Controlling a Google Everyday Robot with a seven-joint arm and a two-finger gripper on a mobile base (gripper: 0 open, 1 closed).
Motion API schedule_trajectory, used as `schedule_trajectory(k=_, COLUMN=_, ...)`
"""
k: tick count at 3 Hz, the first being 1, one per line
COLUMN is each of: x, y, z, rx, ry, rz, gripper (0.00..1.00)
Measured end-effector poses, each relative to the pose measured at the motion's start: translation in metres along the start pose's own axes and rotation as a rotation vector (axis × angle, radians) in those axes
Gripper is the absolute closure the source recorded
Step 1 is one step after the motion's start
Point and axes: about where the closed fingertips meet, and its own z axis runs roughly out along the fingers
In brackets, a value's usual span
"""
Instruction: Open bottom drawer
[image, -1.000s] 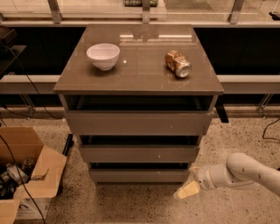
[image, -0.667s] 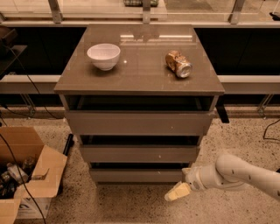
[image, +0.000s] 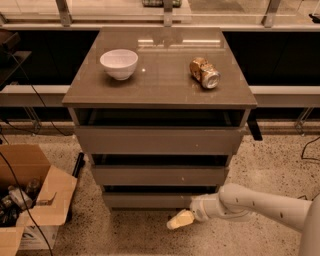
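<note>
Lowest in the grey-brown three-drawer cabinet (image: 160, 87): the thin, flat, handle-less bottom drawer (image: 150, 201), just above the speckled floor (image: 125, 235). Just below and in front of its right half, apart from the panel: the pale yellowish end effector (image: 181, 219) on the white arm (image: 255, 205), reaching in from the right. Holding nothing visible; spread wide open.
</note>
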Motion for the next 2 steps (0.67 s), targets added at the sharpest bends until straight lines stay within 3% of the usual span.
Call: schedule_trajectory(k=2, x=-0.002, y=-0.025, z=0.066, rx=0.009, ry=-0.081, rz=0.044, gripper=0.00)
